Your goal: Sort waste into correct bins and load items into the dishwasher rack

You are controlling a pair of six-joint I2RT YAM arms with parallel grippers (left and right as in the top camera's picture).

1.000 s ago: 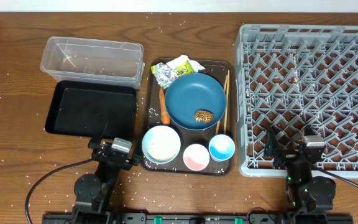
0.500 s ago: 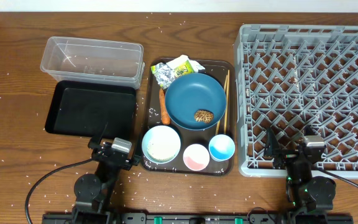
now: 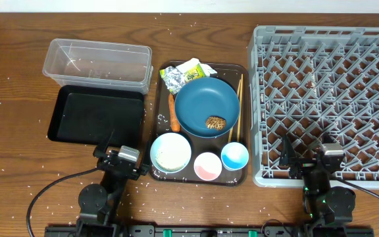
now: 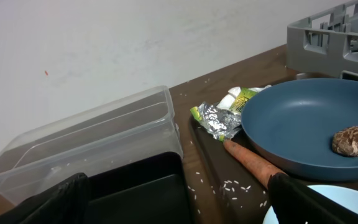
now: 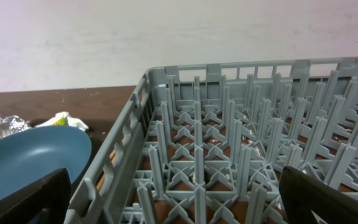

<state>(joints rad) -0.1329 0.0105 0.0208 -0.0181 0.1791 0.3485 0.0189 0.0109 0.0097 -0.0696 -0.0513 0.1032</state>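
I count two bins (a clear tub (image 3: 97, 62), a black tray (image 3: 96, 115)), one rack (image 3: 321, 31), one serving tray (image 3: 189, 175), one blue dish (image 3: 199, 105), one white bowl (image 3: 155, 146), two cups, namely a pink cup (image 3: 208, 166) and a light blue cup (image 3: 234, 156), one carrot (image 3: 174, 113), one brown food piece (image 3: 216, 122), one wrapper (image 3: 174, 79), two chopsticks (image 3: 235, 108).

clear tub (image 4: 92, 140), carrot (image 4: 253, 163), blue dish (image 4: 303, 124)

A dark brown tray (image 3: 158, 99) lies in the middle of the wooden table (image 3: 18, 79). Black cables (image 3: 56, 180) curve along its near edge at both sides. A white wall (image 4: 104, 37) stands behind.
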